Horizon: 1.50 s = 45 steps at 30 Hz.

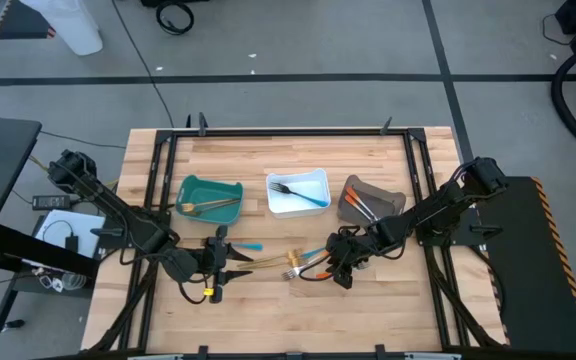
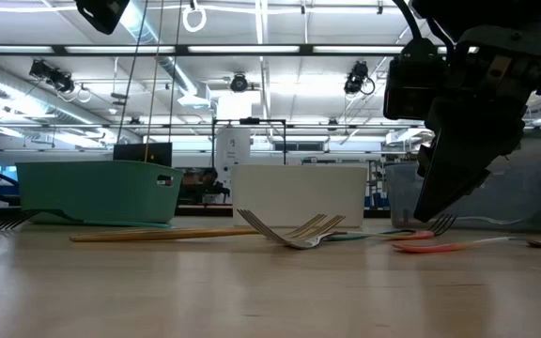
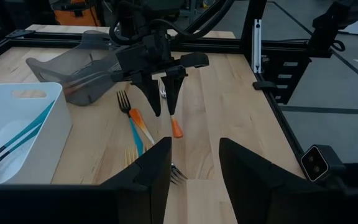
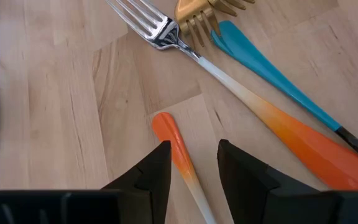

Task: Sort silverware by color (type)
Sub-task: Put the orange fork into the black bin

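Right gripper (image 1: 343, 277) low over the surface (image 1: 388, 310), just in front of the grey bin (image 1: 372, 199), jaws spread, pointing down astride the orange tip of one utensil (image 4: 178, 155), pinching nothing. Beside that tip, an orange-handled fork (image 4: 253, 102) flat on the wood, tines toward the left gripper, a blue handle (image 4: 266, 71) lying alongside and touching it, a gold fork head (image 4: 207, 12) at the same end. Left gripper (image 1: 214, 292) held higher, in front of the teal bin (image 1: 209, 198), jaws spread and empty, aimed across the loose pile. Between the two grippers, in front of the white bin: loose gold fork (image 1: 290, 262) and a blue-handled piece (image 1: 249, 246). In the teal bin, gold pieces (image 1: 208, 206). In the white bin, a blue-handled fork (image 1: 298, 192). In the grey bin, orange-handled pieces (image 1: 361, 206).
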{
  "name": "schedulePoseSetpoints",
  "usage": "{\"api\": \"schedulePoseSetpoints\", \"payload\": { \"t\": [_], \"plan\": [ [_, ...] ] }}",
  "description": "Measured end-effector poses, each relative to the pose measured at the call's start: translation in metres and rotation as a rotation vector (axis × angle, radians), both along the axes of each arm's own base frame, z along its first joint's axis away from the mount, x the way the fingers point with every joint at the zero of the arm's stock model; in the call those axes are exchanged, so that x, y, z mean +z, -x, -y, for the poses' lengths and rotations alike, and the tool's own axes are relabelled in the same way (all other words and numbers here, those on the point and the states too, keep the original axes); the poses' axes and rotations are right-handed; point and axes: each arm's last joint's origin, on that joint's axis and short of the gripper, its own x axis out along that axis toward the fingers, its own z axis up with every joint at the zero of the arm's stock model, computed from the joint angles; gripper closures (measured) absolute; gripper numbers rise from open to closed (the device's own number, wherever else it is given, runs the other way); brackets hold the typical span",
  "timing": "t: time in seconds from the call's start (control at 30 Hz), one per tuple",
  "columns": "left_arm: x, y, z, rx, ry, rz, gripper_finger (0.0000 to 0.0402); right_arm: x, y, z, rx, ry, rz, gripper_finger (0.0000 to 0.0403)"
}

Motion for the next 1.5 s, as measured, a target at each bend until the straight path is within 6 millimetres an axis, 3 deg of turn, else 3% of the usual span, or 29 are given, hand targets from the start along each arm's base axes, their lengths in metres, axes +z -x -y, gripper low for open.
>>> {"api": "schedulePoseSetpoints", "payload": {
  "t": [0.7,1.0,1.13,1.23,1.5],
  "plan": [
    [0.0002,-0.0001,0.0,0.0,0.001,0.002,0.0257,0.0004,-0.0007,0.0001,-0.007,0.005,0.01,0.0265],
    [0.0053,-0.0015,0.0011,0.003,0.046,0.047,0.0257,0.004,-0.0073,0.0075,-0.08,0.187,0.119,0.0265],
    [0.0054,-0.0027,-0.0005,0.01,0.046,0.049,0.0257,0.0041,-0.0077,0.007,0.033,0.235,0.129,0.0265],
    [0.006,-0.0036,-0.0015,0.015,0.049,0.054,0.0257,0.0048,-0.0081,0.0049,0.092,0.217,0.14,0.0265],
    [0.0049,-0.0078,-0.0073,0.043,0.043,0.049,0.0257,0.0035,-0.008,0.0023,0.059,0.138,0.125,0.027]
  ]
}}
